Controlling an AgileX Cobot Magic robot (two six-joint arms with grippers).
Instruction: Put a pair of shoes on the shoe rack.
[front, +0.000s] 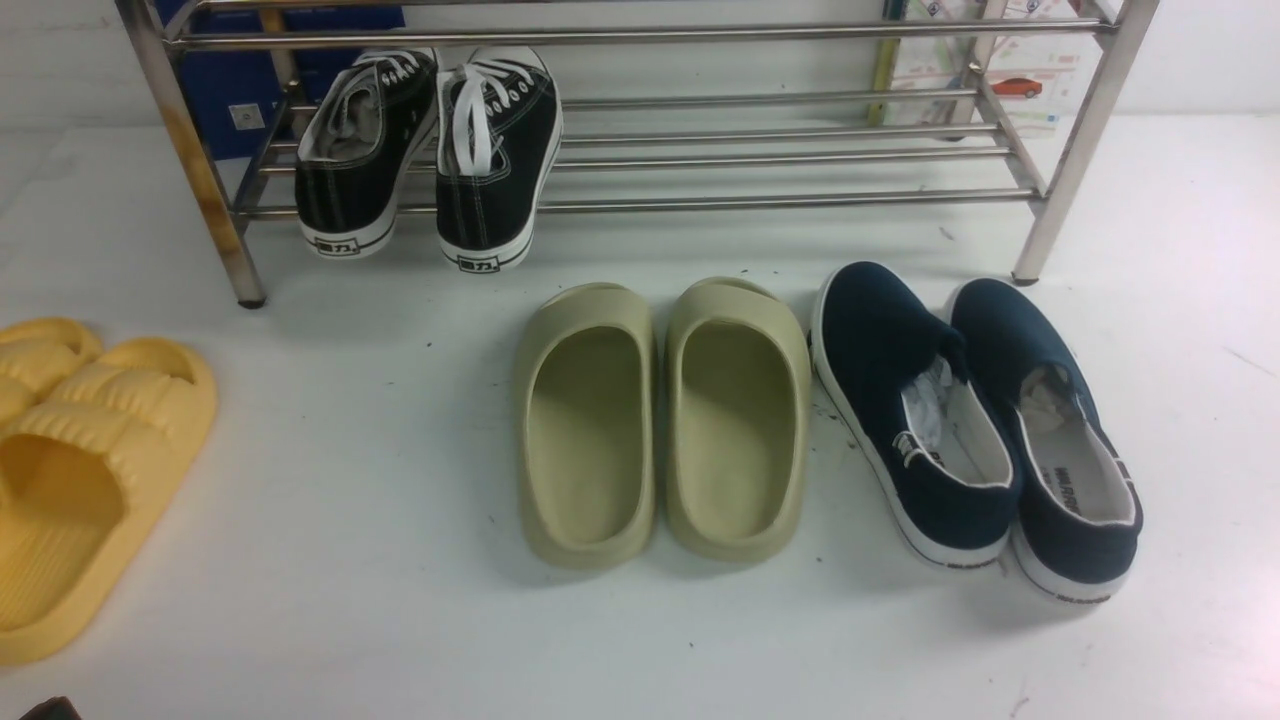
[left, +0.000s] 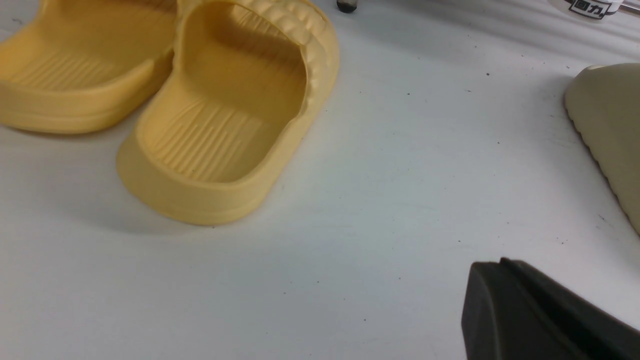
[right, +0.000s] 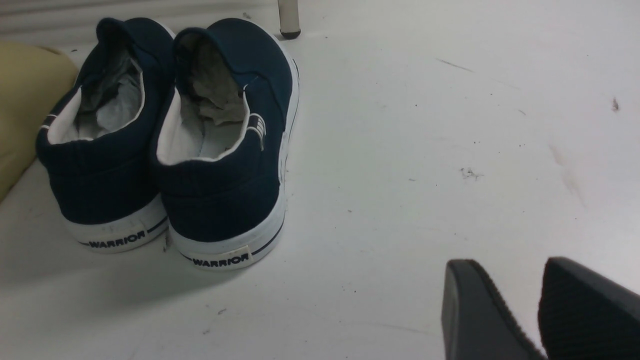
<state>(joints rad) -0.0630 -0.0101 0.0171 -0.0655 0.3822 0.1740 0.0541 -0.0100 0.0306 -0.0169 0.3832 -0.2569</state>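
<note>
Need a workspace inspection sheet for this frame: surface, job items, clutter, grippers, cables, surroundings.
Surface: white floor, scuffed, with small dark specks.
Job's things: black sneakers both on the shoe rack lower shelf, at its left end, heels overhanging the front bar.
Clutter: olive slides centre, navy slip-ons to their right, yellow slides far left, all on the floor in front of the rack.
Grippers: left gripper shut, holding nothing, above bare floor; right gripper slightly open, empty, near the navy slip-ons.
Cables: nothing seen.
Surroundings: white wall, blue box and printed carton behind the rack; left front leg rust-stained.
</note>
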